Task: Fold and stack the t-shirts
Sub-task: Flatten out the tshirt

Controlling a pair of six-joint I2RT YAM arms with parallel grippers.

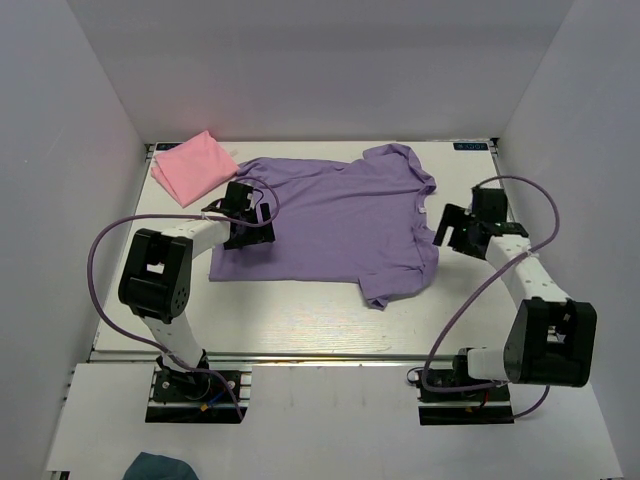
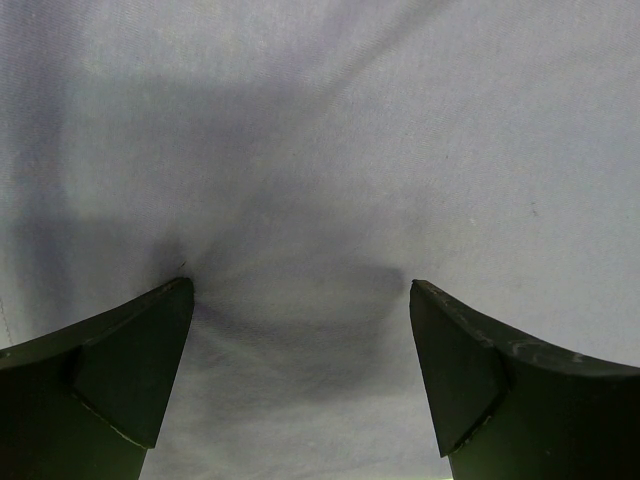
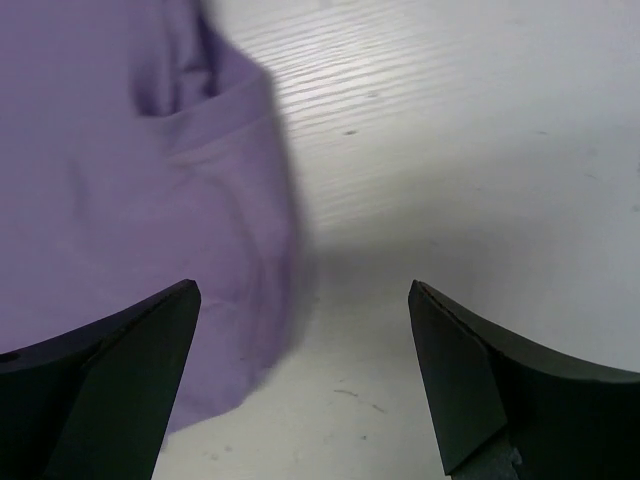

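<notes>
Lavender t-shirt [image 1: 340, 215] lies flat, long axis left–right; hem end beneath left gripper [image 1: 252, 218], jaws spread, empty. Right gripper [image 1: 447, 230] is likewise released, just beside the sleeve edge.

White table [image 1: 300, 320] with faint wood grain, walled at back and sides. Lies on it: lavender t-shirt [image 1: 340, 215], spread flat across the middle, sleeves toward the right. In the far left corner, folded pink t-shirt [image 1: 192, 165], just beside the lavender hem.
</notes>
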